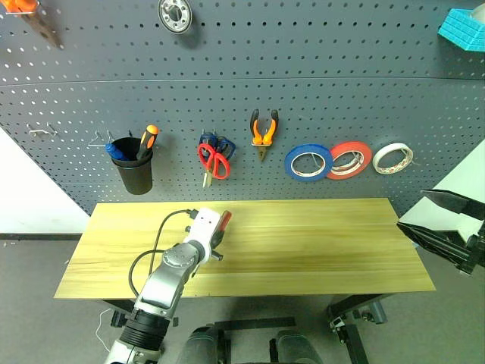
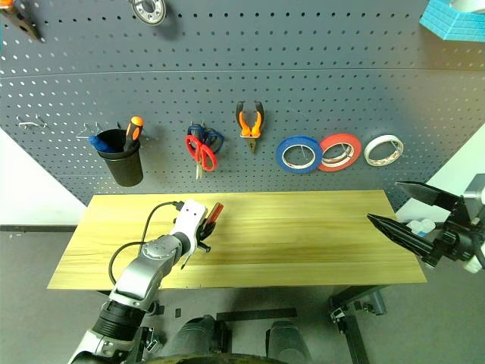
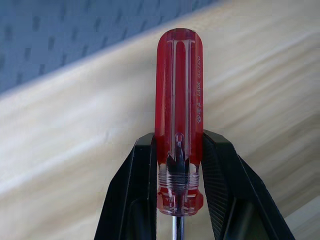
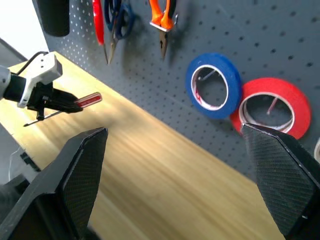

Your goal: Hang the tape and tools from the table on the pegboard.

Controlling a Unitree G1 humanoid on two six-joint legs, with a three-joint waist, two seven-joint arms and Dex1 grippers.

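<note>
My left gripper (image 1: 219, 230) is shut on the slim red-handled screwdriver (image 3: 179, 115), held just above the left part of the table (image 1: 318, 250), handle pointing toward the pegboard (image 1: 341, 91). The black fingers (image 3: 140, 195) clamp the handle's lower end, and the steel shaft (image 4: 41, 119) trails back under the hand. On the pegboard hang the red-handled scissors (image 1: 214, 161), the orange-and-black pliers (image 1: 264, 130) and the blue tape (image 1: 308, 161). My right gripper (image 2: 383, 201) stands wide open beyond the table's right end, with nothing between its fingers (image 4: 82, 170).
A black cup (image 1: 135, 171) on the pegboard holds an orange-and-black screwdriver (image 1: 148, 139). Blue-handled scissors (image 1: 209, 140) hang behind the red ones. A red-orange tape roll (image 1: 349, 159) and a white roll (image 1: 392, 158) hang right of the blue one. Bare hooks (image 1: 42, 131) sit at the left.
</note>
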